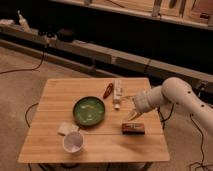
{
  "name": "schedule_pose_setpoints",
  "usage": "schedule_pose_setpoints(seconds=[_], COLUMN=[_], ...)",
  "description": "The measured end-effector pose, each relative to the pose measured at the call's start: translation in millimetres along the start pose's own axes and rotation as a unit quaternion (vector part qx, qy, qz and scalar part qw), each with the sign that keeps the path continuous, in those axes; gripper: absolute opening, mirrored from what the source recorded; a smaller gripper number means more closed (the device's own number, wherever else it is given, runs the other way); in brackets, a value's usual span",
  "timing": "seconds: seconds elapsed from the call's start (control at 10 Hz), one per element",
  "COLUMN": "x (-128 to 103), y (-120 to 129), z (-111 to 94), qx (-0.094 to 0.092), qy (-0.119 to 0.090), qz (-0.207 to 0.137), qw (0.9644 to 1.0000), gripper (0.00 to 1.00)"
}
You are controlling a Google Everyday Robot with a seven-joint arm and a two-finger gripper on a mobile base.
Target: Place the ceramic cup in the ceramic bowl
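The ceramic cup (73, 142) is small, white and round and stands near the table's front left. The ceramic bowl (89, 110) is dark green with pale streaks and sits in the middle of the wooden table (60, 95), up and right of the cup. My gripper (129, 111) hangs over the table's right part, right of the bowl and just above a dark bar. It is far from the cup and holds nothing that I can see.
A flat pale pad (65, 128) lies beside the cup. A red item (107, 91) and a white bottle-like item (117, 91) lie behind the bowl. A dark wrapped bar (133, 129) lies at the right front. Cables run on the floor.
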Motion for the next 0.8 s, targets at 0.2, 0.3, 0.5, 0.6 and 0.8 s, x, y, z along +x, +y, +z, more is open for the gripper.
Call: schedule_pose_setpoints(seconds=[0.2,0.3,0.5,0.6,0.8], x=[0,-1,-11,-30,-55], y=[0,0,12,27,45], z=[-1,-1,9,26,57], qx=[0.001,0.0,-0.022,-0.053,-0.1], qy=[0.0,-0.001,-0.03,-0.071,-0.12], qz=[0.0,0.0,-0.003,-0.011,-0.025], qw=[1.0,1.0,0.9993,0.996,0.9874], gripper=[0.65,0.65,0.65,0.65,0.65])
